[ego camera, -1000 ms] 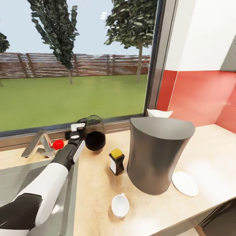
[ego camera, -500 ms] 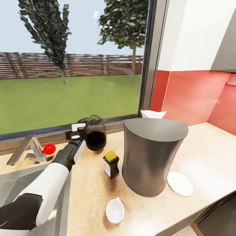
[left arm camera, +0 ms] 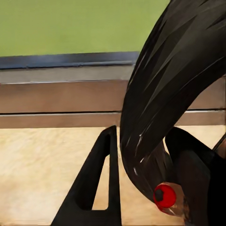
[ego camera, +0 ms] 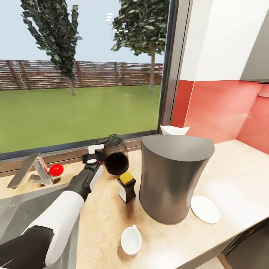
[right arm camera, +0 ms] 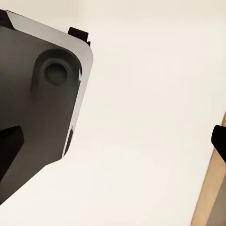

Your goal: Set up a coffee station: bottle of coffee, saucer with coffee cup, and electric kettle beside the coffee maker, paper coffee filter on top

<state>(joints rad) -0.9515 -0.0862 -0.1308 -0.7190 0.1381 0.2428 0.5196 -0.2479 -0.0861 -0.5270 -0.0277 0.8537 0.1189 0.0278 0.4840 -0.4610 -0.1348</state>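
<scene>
Head view: left gripper [ego camera: 100,157], fingers clamped on electric kettle [ego camera: 116,160].
Change: kettle shifted closer to coffee maker [ego camera: 172,177].
Right fingers: open and empty.

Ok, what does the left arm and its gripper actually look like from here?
The left arm has a glossy white shell with black joint sections and a black forearm trimmed in white. A small white block with a round black-and-white fitting sits at the wrist. The left gripper has slim black fingers, one with a long slot.

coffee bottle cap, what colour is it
Yellow. The cap of the bottle of coffee shows best in the head view.
</scene>
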